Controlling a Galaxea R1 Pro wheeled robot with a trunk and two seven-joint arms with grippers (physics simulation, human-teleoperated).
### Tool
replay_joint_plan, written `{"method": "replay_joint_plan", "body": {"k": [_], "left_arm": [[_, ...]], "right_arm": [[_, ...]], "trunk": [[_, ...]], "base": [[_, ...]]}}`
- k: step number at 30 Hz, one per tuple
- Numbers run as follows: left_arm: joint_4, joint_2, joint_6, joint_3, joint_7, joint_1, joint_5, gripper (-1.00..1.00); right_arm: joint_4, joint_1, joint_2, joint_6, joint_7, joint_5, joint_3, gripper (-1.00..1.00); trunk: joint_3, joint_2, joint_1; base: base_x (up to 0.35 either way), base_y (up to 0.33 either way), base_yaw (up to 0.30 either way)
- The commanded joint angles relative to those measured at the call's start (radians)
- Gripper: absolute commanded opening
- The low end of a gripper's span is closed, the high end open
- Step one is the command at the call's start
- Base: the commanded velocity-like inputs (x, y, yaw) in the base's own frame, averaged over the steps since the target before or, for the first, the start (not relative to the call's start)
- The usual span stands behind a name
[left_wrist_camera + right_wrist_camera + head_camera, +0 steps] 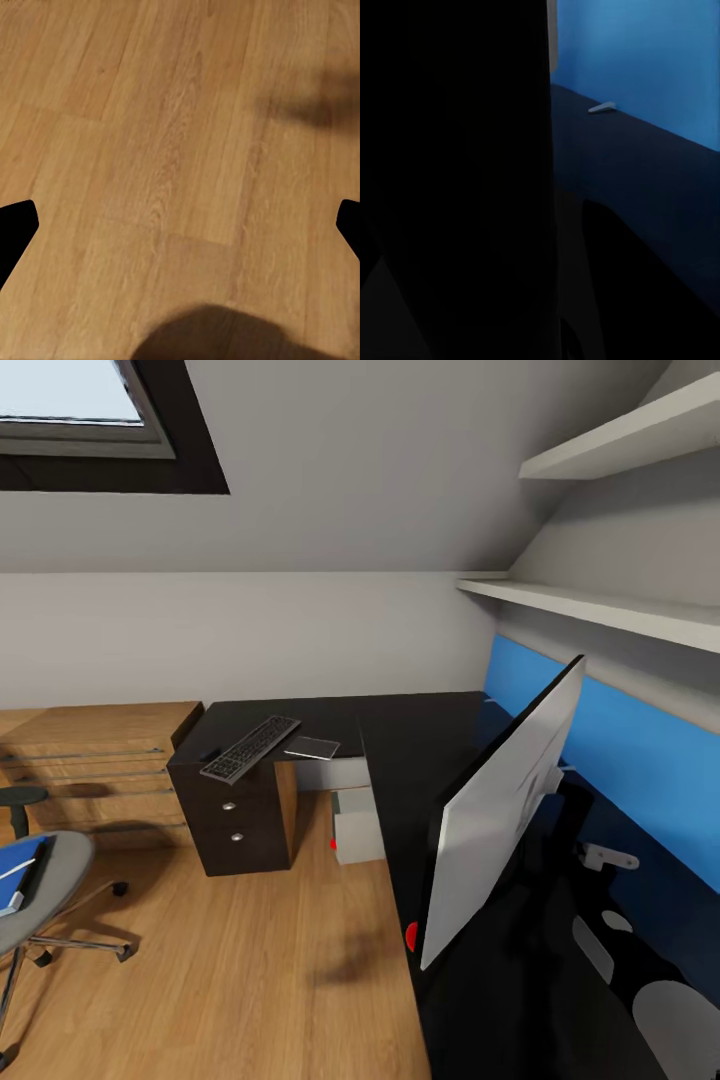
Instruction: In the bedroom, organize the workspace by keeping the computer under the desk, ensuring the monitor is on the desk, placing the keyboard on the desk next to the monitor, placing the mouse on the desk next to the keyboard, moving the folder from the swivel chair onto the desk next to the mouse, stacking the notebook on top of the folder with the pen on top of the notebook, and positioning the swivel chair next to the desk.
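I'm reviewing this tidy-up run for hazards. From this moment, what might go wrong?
The monitor stands tilted close to the desk edge; a nudge from behind might tip it onto the floor. The keyboard overhangs the drawer unit's edge and might slide off if bumped. The pen lies loose on the folder on the swivel chair; lifting the folder might roll it off.

From where I stand, the left claw (180, 225) shows just two fingertips (16, 232). They are flat, matte black and cut to blunt angled points, and I see no screws, cables or markings on them. The right arm (680, 1015) is mostly black and hard to pick out against the dark around it. Smooth pale grey patches break it up: one large and rounded, two smaller ovals further along. Beyond those is a small light grey bracket-like piece (606, 856); I can't tell if it belongs to the claw.
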Motion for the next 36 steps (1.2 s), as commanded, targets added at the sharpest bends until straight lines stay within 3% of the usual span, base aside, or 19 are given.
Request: {"method": "replay_joint_plan", "body": {"k": [1,16,17,36], "left_arm": [[0.0,0.0,-0.003,-0.004,0.002,-0.001,0.009,1.0],[0.0,0.0,-0.003,-0.004,0.003,0.0,0.009,1.0],[0.0,0.0,-0.003,-0.004,0.003,0.0,0.009,1.0],[0.0,0.002,-0.004,-0.004,0.003,0.0,0.01,1.0]], "right_arm": [[0.015,0.0,-0.001,-0.005,-0.022,0.08,0.007,-1.0],[0.015,0.0,0.0,-0.005,-0.023,0.081,0.007,-1.0],[0.015,0.0,0.0,-0.005,-0.023,0.081,0.007,1.0],[0.016,0.0,0.001,-0.005,-0.023,0.082,0.007,1.0]], "trunk": [[-0.001,0.0,0.009],[-0.001,0.0,0.009],[-0.001,0.0,0.009],[-0.001,0.0,0.009]], "base": [[0.007,-0.002,0.0],[0.001,0.0,0.0],[0.0,0.0,0.0],[0.0,0.0,0.0]]}}
